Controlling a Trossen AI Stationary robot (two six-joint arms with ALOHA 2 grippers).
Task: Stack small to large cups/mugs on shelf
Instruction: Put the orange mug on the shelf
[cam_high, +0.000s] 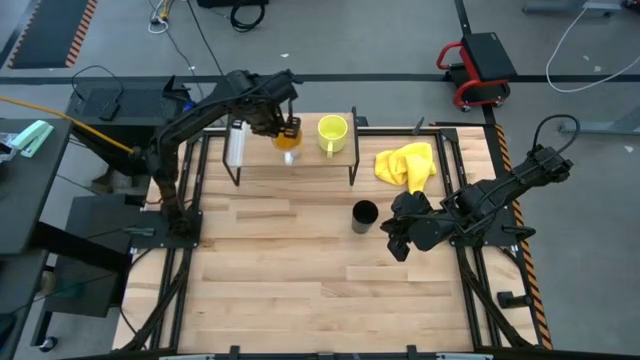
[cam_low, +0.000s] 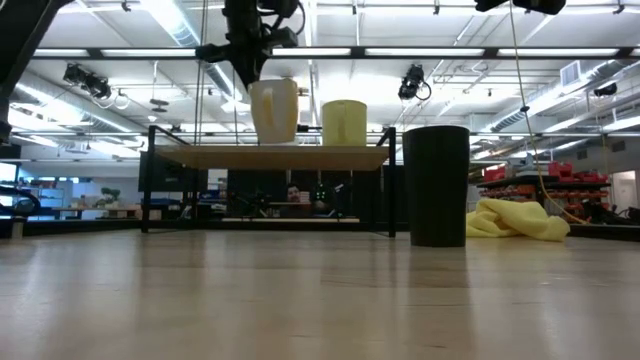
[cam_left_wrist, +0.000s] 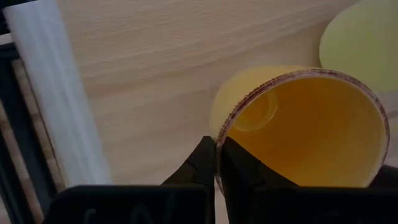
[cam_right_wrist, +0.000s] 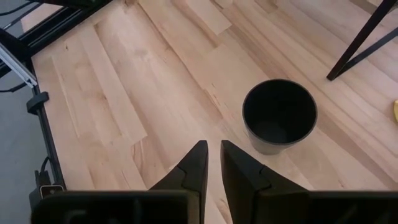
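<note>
The shelf (cam_high: 300, 160) stands at the table's far side. The yellow-green mug (cam_high: 332, 130) stands upright on its top, also in the low view (cam_low: 344, 122). My left gripper (cam_high: 283, 122) is shut on the orange-inside mug (cam_high: 289, 138) over the shelf, just left of the yellow-green mug. The black cup (cam_high: 364, 215) stands upright on the table in front of the shelf's right end. My right gripper (cam_high: 398, 240) is slightly open and empty, low over the table just right of the black cup (cam_right_wrist: 278, 115). My left gripper pinches the orange-inside mug's rim wall (cam_left_wrist: 219, 163), one finger inside the mug and one outside. The fingers come from above, pointing down. In the low view the mug (cam_low: 273, 110) hangs a little tilted, its bottom just above the shelf top.
A crumpled yellow cloth (cam_high: 405, 163) lies on the table right of the shelf. A white strip (cam_high: 235, 145) stands at the shelf's left end. Black frame rails run along the table's left and right edges. Bare wood lies in front of the black cup.
</note>
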